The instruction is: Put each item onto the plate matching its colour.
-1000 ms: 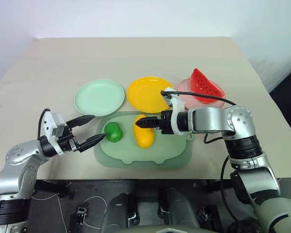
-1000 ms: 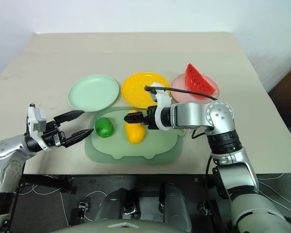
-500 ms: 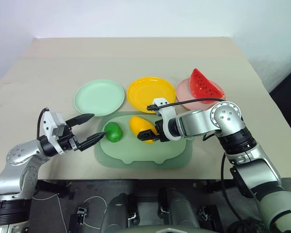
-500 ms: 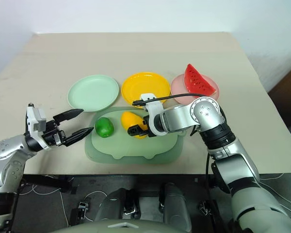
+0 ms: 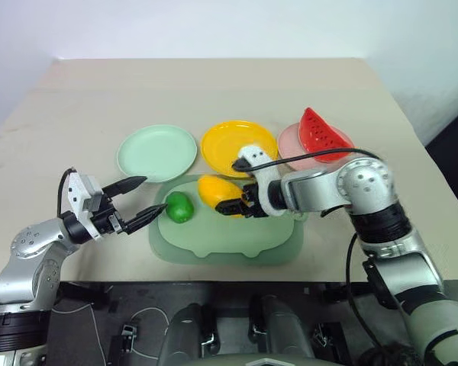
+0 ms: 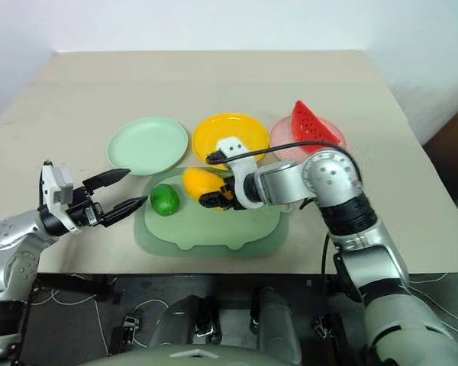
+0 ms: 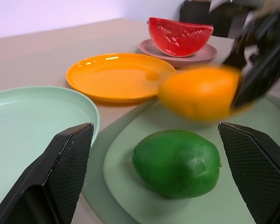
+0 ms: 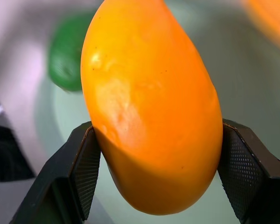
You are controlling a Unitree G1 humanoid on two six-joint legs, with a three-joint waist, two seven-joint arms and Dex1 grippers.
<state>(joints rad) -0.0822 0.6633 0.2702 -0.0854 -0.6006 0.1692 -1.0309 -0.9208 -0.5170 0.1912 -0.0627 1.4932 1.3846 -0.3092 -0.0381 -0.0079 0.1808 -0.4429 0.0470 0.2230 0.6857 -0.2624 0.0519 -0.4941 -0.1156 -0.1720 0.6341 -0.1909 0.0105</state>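
Mango clamped in right gripper, above green tray.

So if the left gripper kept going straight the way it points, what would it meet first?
Most likely the lime on the green tray: it sits between the open left gripper's fingers, just ahead. The held mango lies beyond.

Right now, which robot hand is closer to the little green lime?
Left. The left gripper hovers open right beside the lime, not touching it. The right gripper is farther, holding the mango.
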